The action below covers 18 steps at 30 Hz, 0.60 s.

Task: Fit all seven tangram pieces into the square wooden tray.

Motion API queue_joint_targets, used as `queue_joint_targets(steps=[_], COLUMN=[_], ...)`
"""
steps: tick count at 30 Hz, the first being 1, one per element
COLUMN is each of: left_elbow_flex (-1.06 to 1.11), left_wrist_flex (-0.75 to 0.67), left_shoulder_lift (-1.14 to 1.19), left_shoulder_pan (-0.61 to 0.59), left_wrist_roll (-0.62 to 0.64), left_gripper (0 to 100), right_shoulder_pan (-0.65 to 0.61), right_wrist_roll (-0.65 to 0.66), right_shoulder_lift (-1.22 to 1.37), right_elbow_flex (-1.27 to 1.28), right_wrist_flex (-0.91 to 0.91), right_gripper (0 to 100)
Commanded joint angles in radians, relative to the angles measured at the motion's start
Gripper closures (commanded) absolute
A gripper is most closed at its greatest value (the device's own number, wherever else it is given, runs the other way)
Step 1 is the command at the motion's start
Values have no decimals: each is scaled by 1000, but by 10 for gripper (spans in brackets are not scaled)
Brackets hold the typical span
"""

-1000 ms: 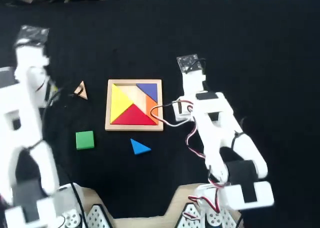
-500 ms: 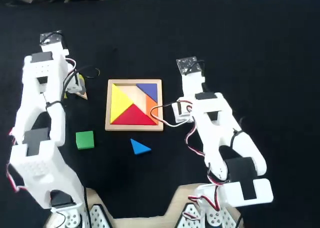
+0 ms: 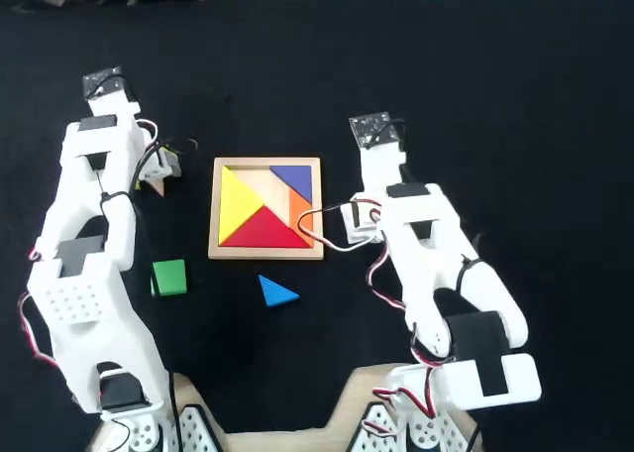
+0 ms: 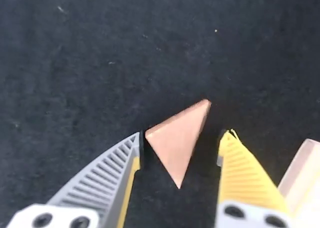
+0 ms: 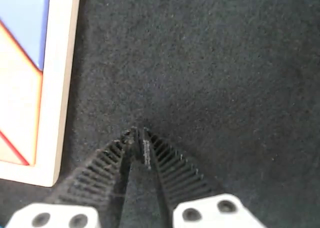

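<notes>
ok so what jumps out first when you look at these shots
The square wooden tray sits mid-table on the black cloth, partly filled with bright coloured pieces. Left of it, the left end effector is open around a small tan triangle. A green square and a blue triangle lie loose on the tray's near side.

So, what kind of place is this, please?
Likely a robotics lab bench: a left arm and a right arm mounted side by side, a black cloth under them, and a wooden tray of tangram pieces.
</notes>
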Motion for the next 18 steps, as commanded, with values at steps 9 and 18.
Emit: queue_joint_targets(steps=[9,18], left_elbow_flex=[-94,-119], left_wrist_flex=[-8,-8], left_shoulder_lift=[-32,-31], left_shoulder_pan=[13,12], left_wrist_roll=[-72,-255], left_gripper=[747,748], right_shoulder_pan=[-17,-17], right_wrist_roll=[-6,-6], right_shoulder_lift=[-4,-4], right_elbow_flex=[-110,-110], right_wrist_flex=[-15,-15], right_gripper=[987,987])
